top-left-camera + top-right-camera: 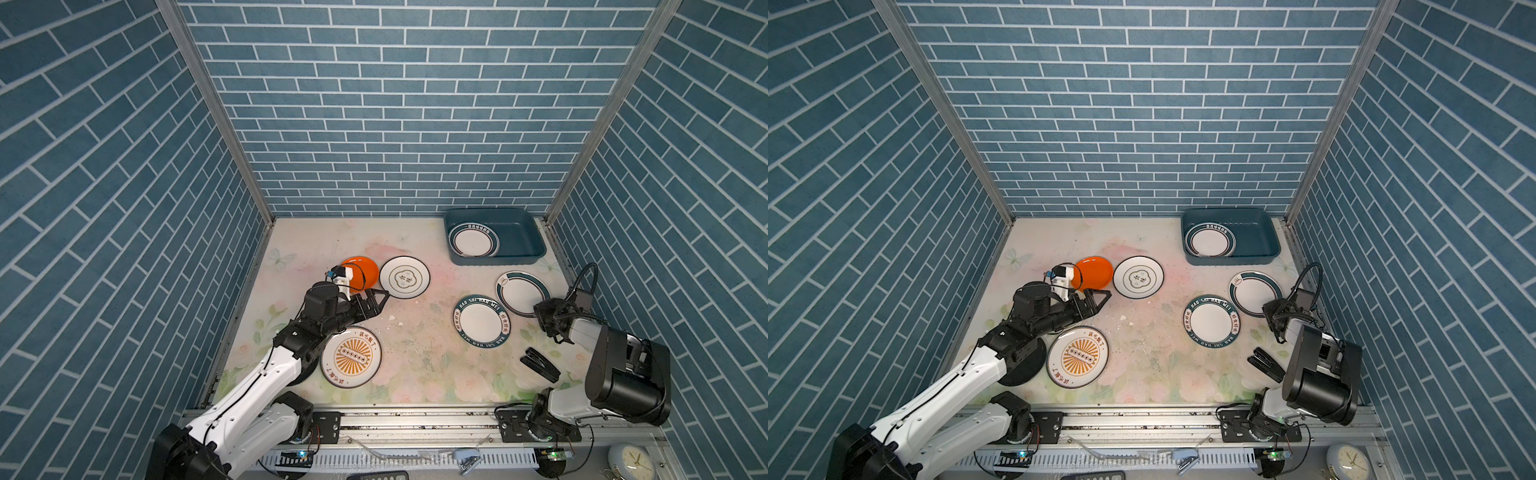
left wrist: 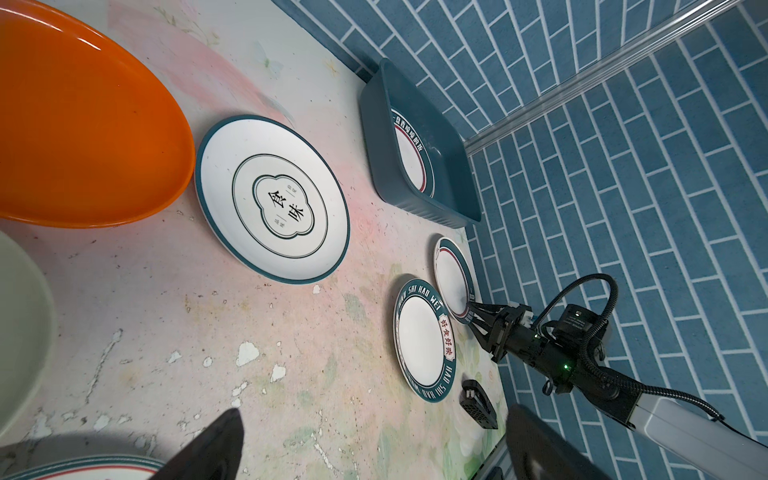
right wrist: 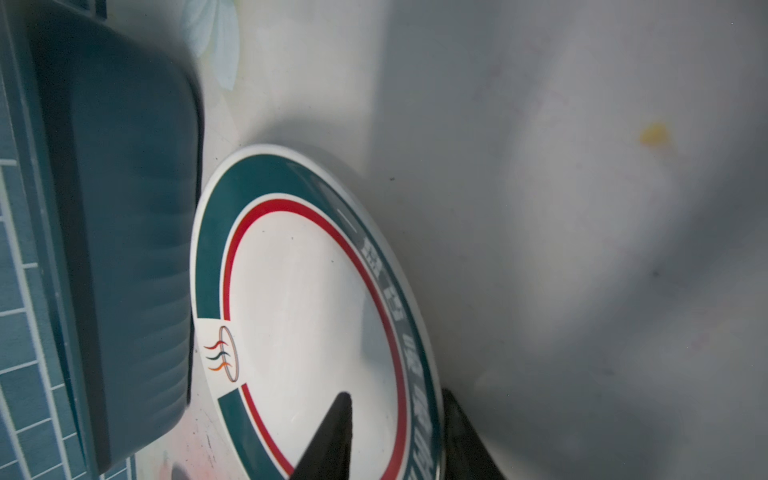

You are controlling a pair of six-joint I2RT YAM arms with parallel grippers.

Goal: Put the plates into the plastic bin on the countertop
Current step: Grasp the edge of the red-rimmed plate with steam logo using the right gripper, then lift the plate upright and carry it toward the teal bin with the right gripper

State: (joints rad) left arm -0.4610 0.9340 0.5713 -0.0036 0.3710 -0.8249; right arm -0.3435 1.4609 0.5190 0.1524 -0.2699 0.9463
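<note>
Right gripper straddles the rim of the teal-rimmed plate, fingers narrowed. Clamped or not, can't tell. That plate sits on the countertop near the plastic bin. Left gripper hovers wide open, empty, near the orange plate.

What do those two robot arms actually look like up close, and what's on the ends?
The left arm and right arm have white shells and black cylindrical joints. The left gripper and right gripper are black, with two tapering fingers. A ribbed black hose loops above the right wrist.
</note>
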